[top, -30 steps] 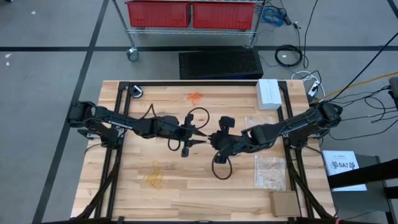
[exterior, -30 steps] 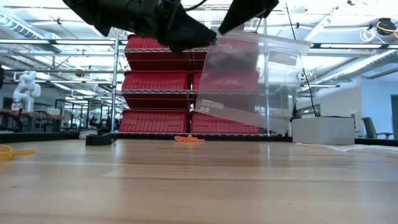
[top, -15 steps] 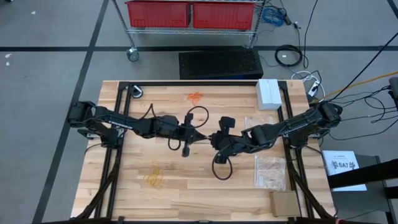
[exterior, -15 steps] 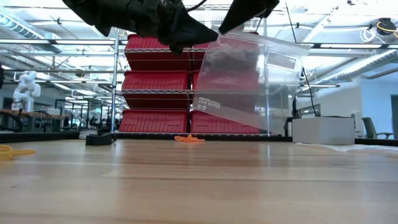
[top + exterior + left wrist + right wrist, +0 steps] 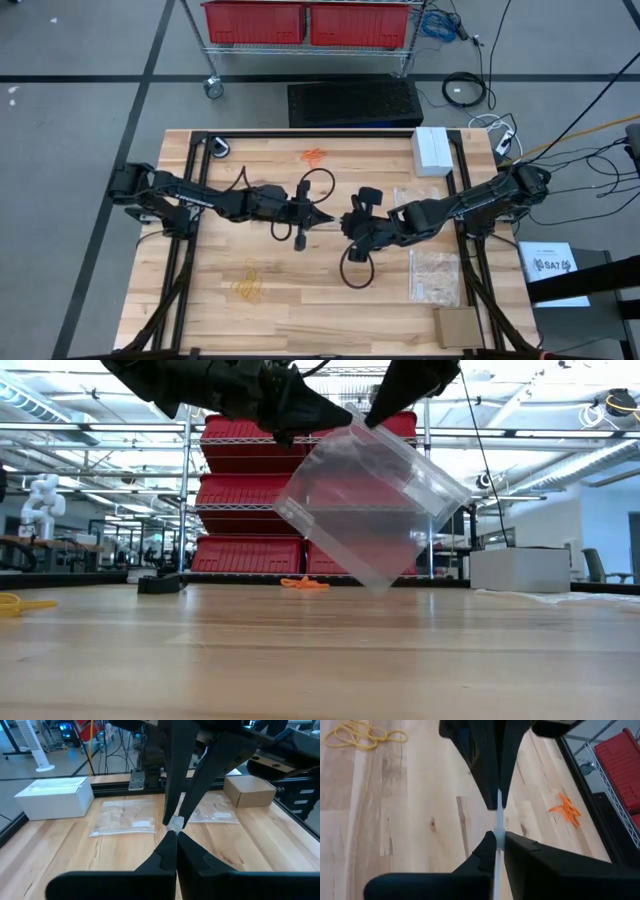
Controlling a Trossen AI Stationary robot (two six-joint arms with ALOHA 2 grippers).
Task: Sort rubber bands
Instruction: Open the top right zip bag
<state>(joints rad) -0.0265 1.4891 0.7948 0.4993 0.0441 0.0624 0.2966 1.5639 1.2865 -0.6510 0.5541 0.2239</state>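
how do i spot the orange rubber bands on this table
From the white box at the wooden table's far right corner, look left along the far edge. The orange rubber bands form a small tangle there, unlike the pale yellow rubber bands lying nearer the front left.

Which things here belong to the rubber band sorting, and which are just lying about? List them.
Job in hand:
orange rubber bands
yellow rubber bands
clear bag, pinched by the left pincer and the right pincer

Lying about:
white box
cardboard box
spare bags
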